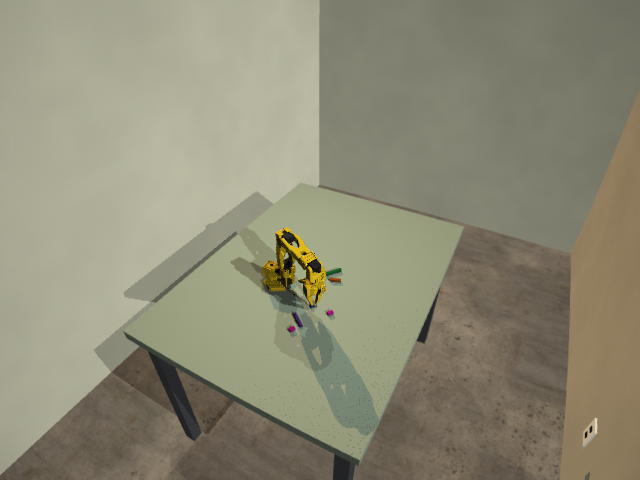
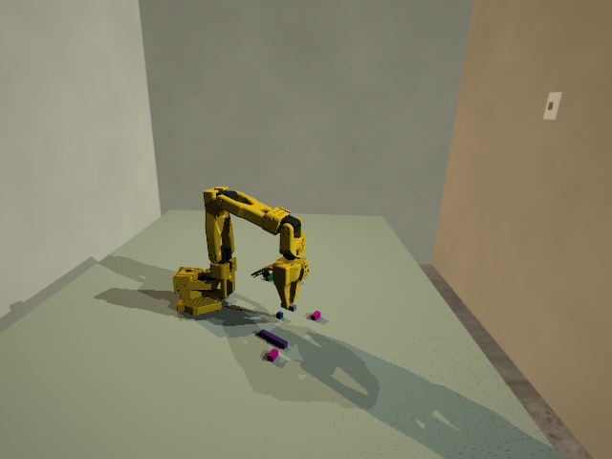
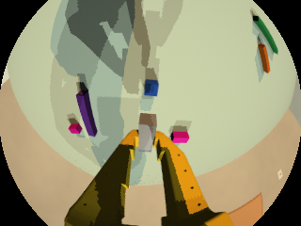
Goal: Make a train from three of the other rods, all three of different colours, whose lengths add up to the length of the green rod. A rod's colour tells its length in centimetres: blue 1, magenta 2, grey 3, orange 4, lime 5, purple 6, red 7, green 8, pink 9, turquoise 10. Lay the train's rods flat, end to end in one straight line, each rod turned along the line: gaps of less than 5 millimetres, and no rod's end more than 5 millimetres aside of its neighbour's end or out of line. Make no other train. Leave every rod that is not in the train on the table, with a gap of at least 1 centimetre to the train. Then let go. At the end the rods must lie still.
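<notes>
Your end effector (image 3: 149, 145): clenched on grey rod (image 3: 147, 131), above the counter (image 1: 392, 258). Blue rod (image 3: 150, 88) just ahead; magenta rod (image 3: 181, 136) beside the tips.

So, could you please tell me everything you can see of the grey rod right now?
The grey rod is a short, plain, matte block with square ends. It is pinched between the tips of the yellow gripper, held roughly level, its underside just above or at the table. It sits between the blue rod and a magenta rod, touching neither.
</notes>
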Action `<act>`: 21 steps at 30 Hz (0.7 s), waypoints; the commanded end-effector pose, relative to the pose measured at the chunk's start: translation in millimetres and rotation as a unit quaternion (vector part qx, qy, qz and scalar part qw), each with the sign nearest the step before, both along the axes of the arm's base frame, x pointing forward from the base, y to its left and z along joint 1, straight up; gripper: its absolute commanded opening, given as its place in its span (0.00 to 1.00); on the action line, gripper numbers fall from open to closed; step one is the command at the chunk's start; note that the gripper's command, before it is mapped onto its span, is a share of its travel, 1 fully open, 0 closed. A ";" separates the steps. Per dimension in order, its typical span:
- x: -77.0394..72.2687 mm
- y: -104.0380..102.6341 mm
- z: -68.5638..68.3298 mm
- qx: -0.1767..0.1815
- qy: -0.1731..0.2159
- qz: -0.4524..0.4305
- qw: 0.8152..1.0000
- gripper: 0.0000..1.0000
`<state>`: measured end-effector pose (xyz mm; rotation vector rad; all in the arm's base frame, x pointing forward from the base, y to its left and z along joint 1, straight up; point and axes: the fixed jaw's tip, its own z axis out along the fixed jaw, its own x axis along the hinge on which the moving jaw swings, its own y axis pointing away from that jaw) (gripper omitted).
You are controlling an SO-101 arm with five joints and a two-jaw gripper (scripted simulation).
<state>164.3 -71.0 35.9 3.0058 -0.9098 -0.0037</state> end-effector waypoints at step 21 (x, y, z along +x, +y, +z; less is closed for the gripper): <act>8.2 -4.0 -5.6 -0.011 -0.030 0.000 1.000 0.00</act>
